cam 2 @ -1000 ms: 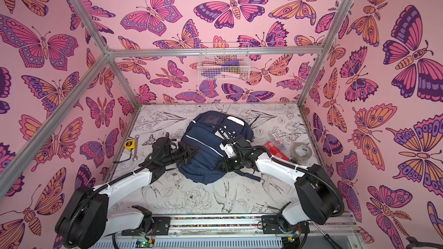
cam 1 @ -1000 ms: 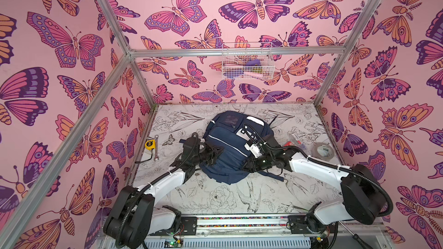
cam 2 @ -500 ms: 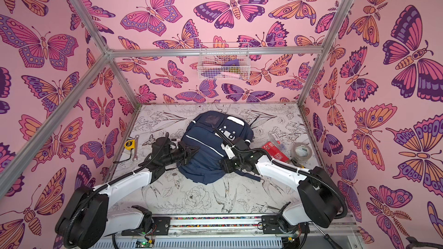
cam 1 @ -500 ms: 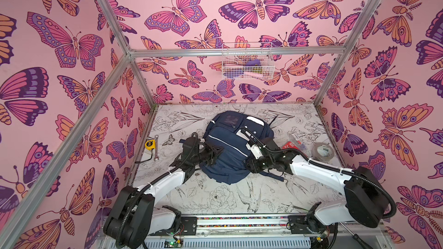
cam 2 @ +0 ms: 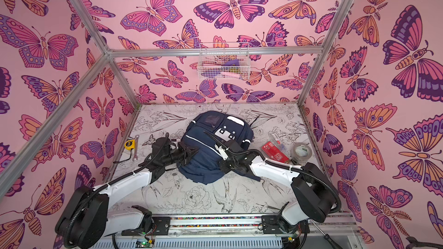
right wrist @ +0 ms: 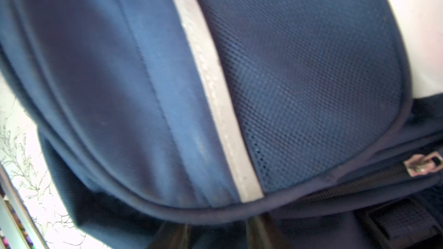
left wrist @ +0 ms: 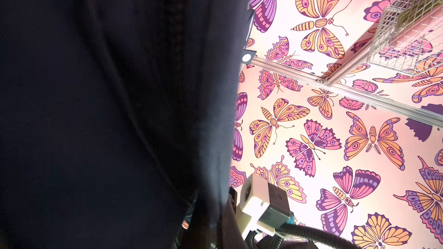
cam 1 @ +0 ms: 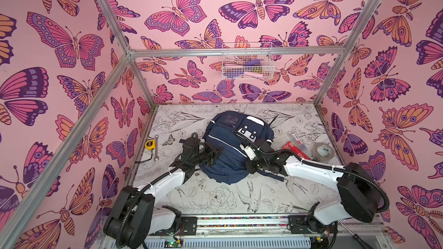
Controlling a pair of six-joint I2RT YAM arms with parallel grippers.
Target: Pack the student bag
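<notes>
**Right gripper closed in on bag rim; left arm unchanged**

Since approx. 1 s ago: right gripper has slid onto the near-right rim of the student bag, jaws narrowing. Left arm has not shifted.

Both top views: bag lies at ctr of table, front face up. Long axis runs near-to-far, far end leaning slightly right. Left of bag, well apart: tape measure w/ wrench just beside. Right of bag: red box, tape roll. Wire basket on far wall. Both arms reach in low, forearms converging on bag. Left gripper against bag's left flank, jaws closed; fabric pinched or not, cannot tell.

Left wrist: student bag fills most of frame, dark; fingers hidden.

Right wrist: bag's white stripe, mesh panel, zip pull. Two fingertips stand apart at bag's piped rim; gripping or not, cannot tell.
</notes>
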